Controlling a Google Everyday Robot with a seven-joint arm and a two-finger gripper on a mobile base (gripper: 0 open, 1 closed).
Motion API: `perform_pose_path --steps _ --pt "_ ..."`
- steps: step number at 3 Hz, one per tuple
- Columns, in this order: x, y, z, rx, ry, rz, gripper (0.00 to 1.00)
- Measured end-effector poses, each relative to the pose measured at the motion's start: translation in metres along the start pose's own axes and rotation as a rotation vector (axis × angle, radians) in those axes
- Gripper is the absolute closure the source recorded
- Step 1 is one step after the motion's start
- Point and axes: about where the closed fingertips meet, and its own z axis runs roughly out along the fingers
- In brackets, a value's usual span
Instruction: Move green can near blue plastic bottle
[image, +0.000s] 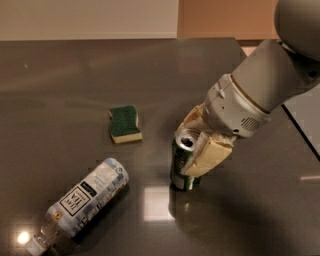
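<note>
The green can (179, 162) stands upright on the dark table (65, 75), right of centre, its silver top showing. My gripper (190, 150) comes in from the right, and its cream fingers (212, 152) are shut on the can's upper body. The blue plastic bottle (85, 200) lies on its side at the front left with its cap toward the bottom-left corner. Its near end is about a can's height to the left of the can.
A flat green-and-yellow sponge (124, 123) lies behind the bottle, left of the can. The table's right edge (300, 130) runs diagonally just behind my arm. A bright light reflection (157, 204) sits on the tabletop in front of the can.
</note>
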Motion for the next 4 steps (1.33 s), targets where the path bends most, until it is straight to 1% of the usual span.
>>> perform_pose_path --steps 1,2,4 --pt "-0.02 0.01 0.014 -0.042 -0.018 -0.035 1.0" --pt "-0.036 0.017 0.029 -0.072 -0.039 -0.067 1.0" --pt "-0.061 0.02 0.047 -0.09 -0.075 -0.122 1.0"
